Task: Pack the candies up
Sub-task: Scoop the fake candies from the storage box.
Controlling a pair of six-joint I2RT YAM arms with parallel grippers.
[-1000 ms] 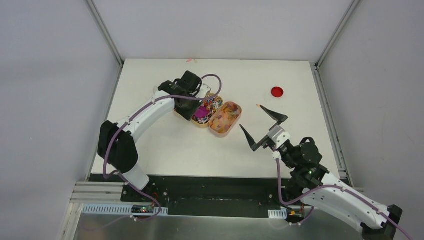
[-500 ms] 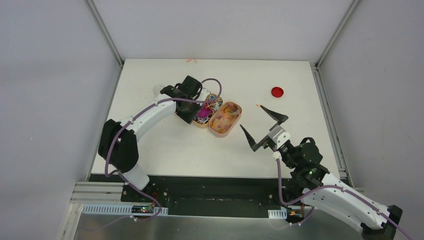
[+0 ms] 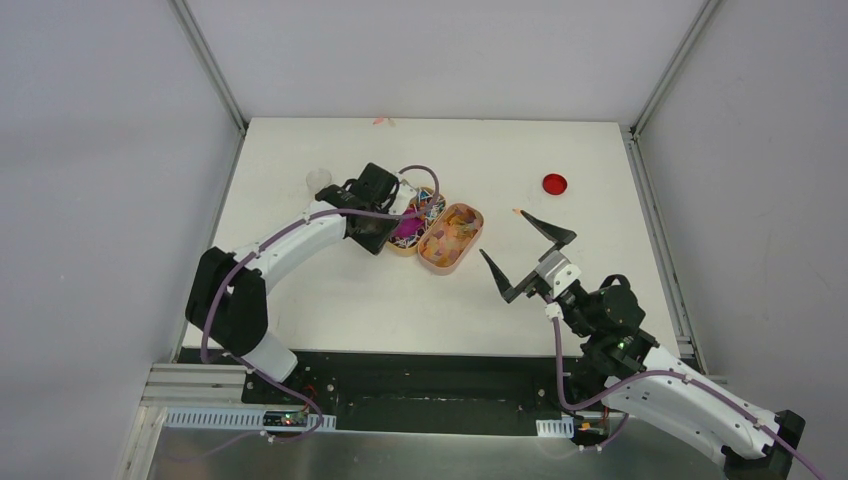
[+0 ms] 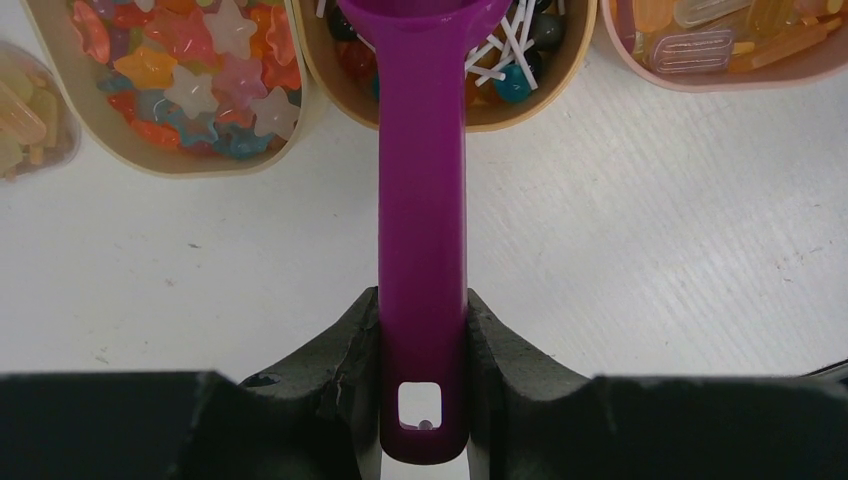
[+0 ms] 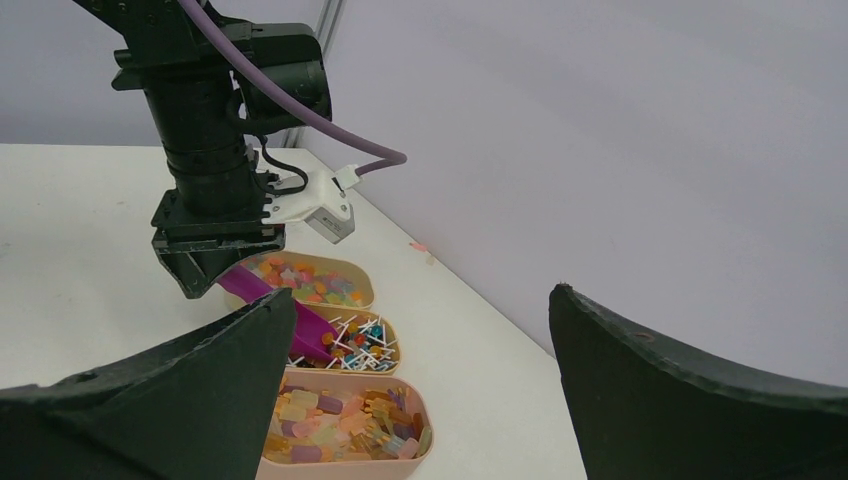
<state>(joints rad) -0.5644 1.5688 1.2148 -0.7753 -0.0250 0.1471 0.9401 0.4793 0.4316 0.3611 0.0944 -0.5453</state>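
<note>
Top view: the left claw (image 3: 383, 232) is seen at the near-left end of the oval trays (image 3: 474, 232), shut on the magenta scoop (image 3: 406, 228). The candies (image 3: 450, 238) lie in those trays, just beyond it. The right claw (image 3: 528, 255) hangs fully spread and empty, well apart to the right; the left arm is judged nearer.

Left wrist: the scoop's long axis runs straight ahead from the claw, with its bowl over the middle tray (image 4: 480, 118). Star sweets lie ahead-left, gummies ahead-right.

Right wrist: the trays are seen ahead between the spread fingers; nothing is held.
</note>
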